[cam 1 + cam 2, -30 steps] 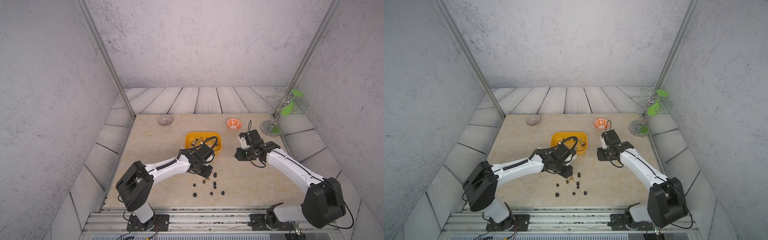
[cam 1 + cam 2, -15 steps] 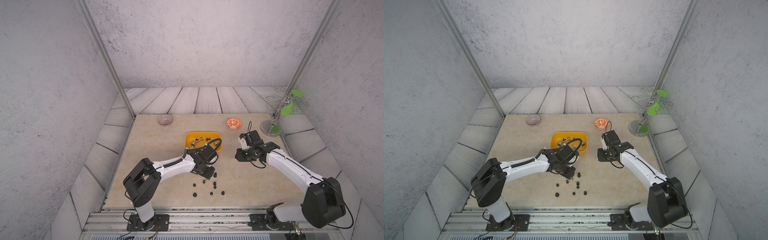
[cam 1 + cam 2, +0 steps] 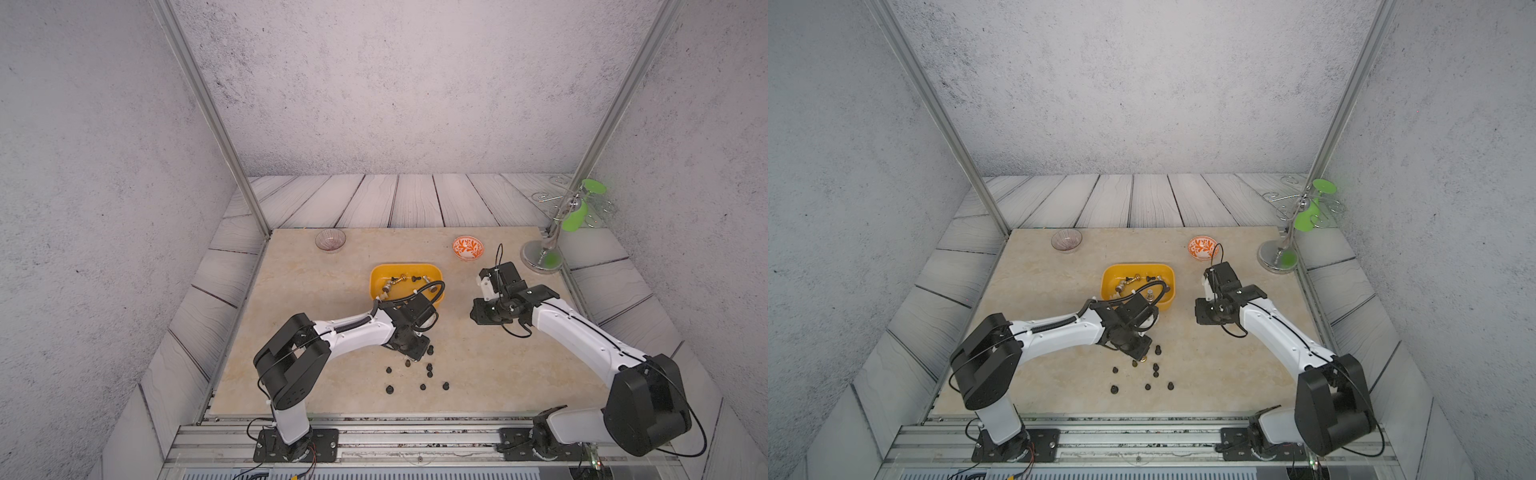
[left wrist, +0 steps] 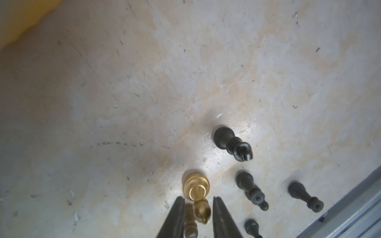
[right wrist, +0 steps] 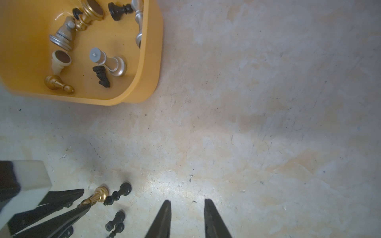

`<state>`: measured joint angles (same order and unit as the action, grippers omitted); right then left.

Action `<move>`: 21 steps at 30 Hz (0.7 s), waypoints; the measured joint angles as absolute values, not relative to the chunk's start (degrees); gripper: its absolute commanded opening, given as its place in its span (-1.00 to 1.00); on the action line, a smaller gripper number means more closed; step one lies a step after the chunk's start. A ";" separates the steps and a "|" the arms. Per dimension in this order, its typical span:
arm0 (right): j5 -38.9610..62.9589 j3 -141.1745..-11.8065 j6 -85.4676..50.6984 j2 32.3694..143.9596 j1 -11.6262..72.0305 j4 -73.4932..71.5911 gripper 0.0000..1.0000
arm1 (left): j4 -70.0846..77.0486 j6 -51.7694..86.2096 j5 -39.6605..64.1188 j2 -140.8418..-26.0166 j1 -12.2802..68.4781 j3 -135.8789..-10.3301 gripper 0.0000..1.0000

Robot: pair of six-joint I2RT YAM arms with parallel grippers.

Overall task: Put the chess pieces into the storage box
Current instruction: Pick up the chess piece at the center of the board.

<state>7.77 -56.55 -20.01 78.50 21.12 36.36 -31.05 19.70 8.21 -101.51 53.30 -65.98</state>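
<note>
Several chess pieces (image 3: 429, 367) stand loose on the marbled beige table (image 3: 316, 291). They are small turned figures with round bases, matt black but for one shiny gold piece (image 4: 196, 185) and one dull gold one. More lie tumbled in the storage box (image 3: 375, 279), a glossy yellow-orange tub with rounded corners: silver, gold, black, one cream. The left gripper (image 4: 197, 197) sets its thin dark jaws narrowly either side of the shiny gold piece's head; whether they pinch it I cannot tell. The right gripper (image 5: 187, 200) hovers over bare table, jaws slightly apart, empty
</note>
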 measured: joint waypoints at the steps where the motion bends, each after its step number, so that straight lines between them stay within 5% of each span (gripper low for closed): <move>1: 7.84 -56.45 -20.01 78.50 21.12 36.38 -0.40 | -31.07 19.73 8.16 -101.71 53.32 -65.98 -0.47; 21: 8.03 -56.14 -20.14 78.50 21.04 36.32 -0.40 | -31.48 19.73 8.14 -102.45 53.91 -65.98 -0.51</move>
